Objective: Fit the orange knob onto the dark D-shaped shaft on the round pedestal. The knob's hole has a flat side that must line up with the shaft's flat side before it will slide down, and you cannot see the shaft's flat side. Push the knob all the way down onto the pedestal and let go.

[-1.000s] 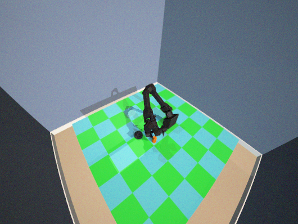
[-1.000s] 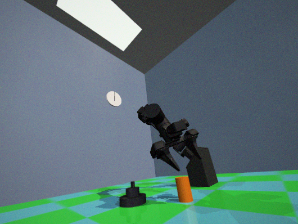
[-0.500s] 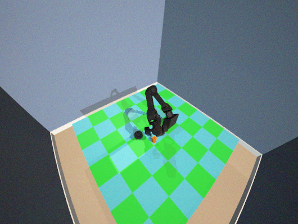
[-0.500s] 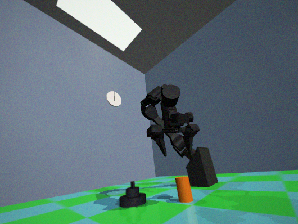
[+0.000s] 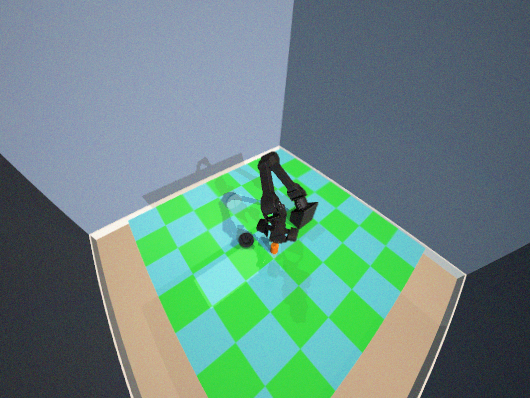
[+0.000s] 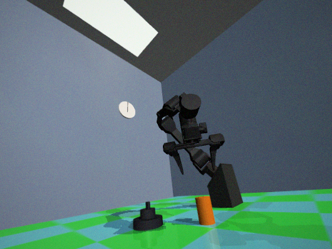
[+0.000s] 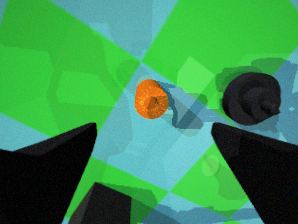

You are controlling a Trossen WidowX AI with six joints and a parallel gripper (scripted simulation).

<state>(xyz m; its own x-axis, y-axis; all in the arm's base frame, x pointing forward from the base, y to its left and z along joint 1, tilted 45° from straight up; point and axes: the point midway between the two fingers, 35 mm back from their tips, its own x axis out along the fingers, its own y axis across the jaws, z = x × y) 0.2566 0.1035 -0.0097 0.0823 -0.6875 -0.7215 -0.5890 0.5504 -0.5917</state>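
The orange knob (image 5: 274, 248) (image 6: 205, 211) (image 7: 144, 95) stands upright on the checkered table (image 5: 270, 345) (image 6: 266, 231) (image 7: 30, 30), off the shaft and away from the table's edges. In the top view, it sits below the table's far corner, between the left and right edges. Its upper end, with the hole, faces up toward the wrist camera.

The round pedestal (image 5: 245, 240) (image 6: 148, 223) (image 7: 247, 95) stands near the knob, apart from it and, in the top view, on the side toward the table's left corner. It rises in steps to the slim dark shaft (image 6: 148, 205) (image 7: 271, 108), which is bare. The shaft's flat side cannot be made out.

The pincer (image 5: 276, 237) (image 6: 198, 171) (image 7: 155, 128) hangs above the table with its fingers wide apart and nothing between them. In the exterior view its tips point downward, well above the knob's top; in the wrist view the knob appears between the two fingers and farther off.

The arm's block-shaped base (image 5: 304, 215) (image 6: 230, 188) (image 7: 107, 205) stands on the table, in the top view on the knob's side toward the table's right edge.
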